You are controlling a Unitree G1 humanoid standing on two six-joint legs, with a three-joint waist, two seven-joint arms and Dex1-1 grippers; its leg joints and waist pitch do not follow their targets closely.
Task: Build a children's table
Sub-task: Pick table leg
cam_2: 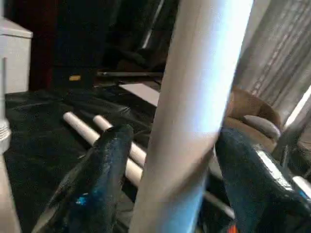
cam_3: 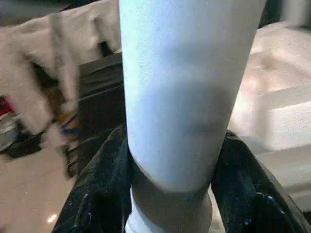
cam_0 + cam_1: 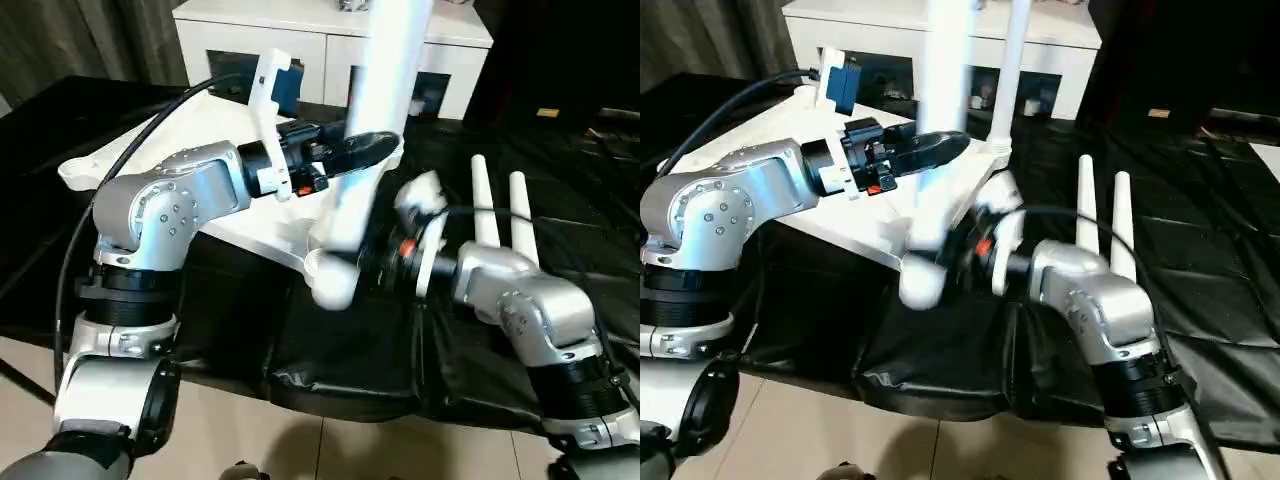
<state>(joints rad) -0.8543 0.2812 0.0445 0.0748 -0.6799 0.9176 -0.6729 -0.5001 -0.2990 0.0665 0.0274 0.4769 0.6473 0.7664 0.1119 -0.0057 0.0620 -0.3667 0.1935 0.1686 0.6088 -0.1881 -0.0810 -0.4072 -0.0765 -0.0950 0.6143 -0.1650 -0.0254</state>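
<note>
**Passing the leg from the left tool to the right**

At frame centre, the right tool [image 2: 170,184] pinches the leg [image 3: 385,90] near its base. The left tool [image 1: 167,160] stands spread around it. Keep the leg upright in the air; do not press yet.

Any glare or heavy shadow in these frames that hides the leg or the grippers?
Left eye view: the black sheet shines in patches, the leg is evenly lit. Right wrist view: the leg darkens toward the right gripper, with one small glint on the floor. Left wrist view: the leg is shaded beside the left gripper.
</note>
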